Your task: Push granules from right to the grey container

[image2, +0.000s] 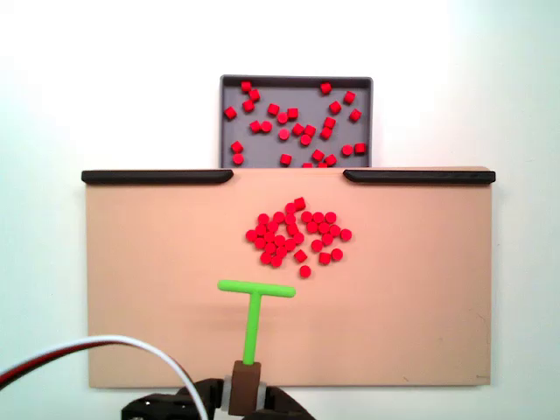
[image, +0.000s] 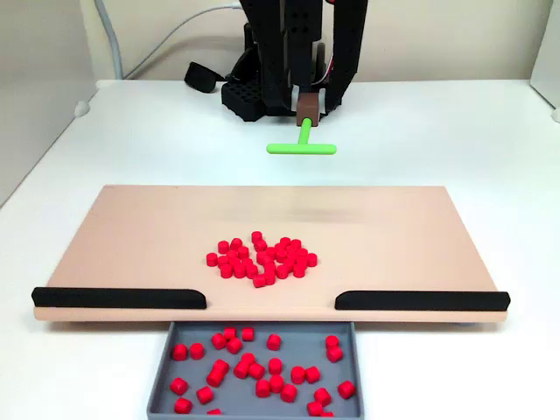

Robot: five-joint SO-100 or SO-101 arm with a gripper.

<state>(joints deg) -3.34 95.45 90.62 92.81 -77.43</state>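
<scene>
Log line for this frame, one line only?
claw: shut on pusher | granules: heap mid-board, rest in tray | pusher behind heap, apart

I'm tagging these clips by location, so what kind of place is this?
Probably a lab or hobby bench set up for a robot test: a plain white table, a purpose-made tan board feeding a grey container of red granules, and a green T-shaped pusher.

Matt grey container [image2: 297,85]; matt granules [image2: 297,234]
</scene>
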